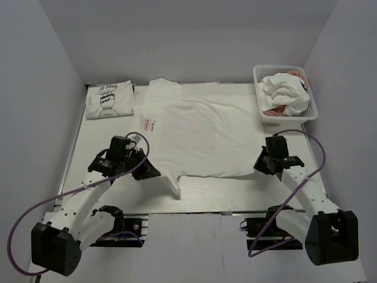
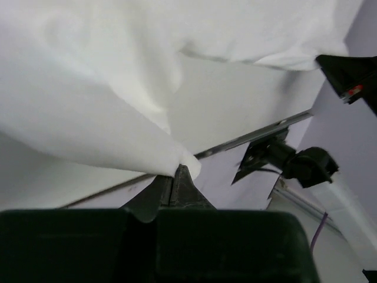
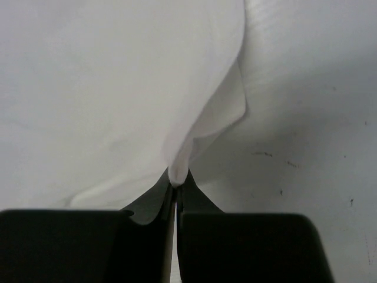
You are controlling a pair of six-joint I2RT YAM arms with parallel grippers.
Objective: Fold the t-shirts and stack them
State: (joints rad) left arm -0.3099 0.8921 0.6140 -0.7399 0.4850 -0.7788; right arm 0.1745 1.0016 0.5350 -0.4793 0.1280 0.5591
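A white t-shirt with small red print [image 1: 200, 132] lies spread flat across the table. My left gripper [image 1: 154, 171] is shut on its near left edge; the left wrist view shows the cloth [image 2: 88, 112] pinched at my fingertips [image 2: 177, 177] and lifted off the table. My right gripper [image 1: 259, 164] is shut on the shirt's near right corner, the cloth [image 3: 118, 88] pinched at the tips in the right wrist view. A folded white t-shirt with black cartoon and lettering [image 1: 109, 100] lies at the back left. More white and pink shirts [image 1: 285, 94] sit crumpled in the basket.
A white lattice basket [image 1: 313, 112] stands at the back right. The table's near edge [image 1: 194, 211] runs just in front of the shirt. Grey walls close in the left, right and back sides.
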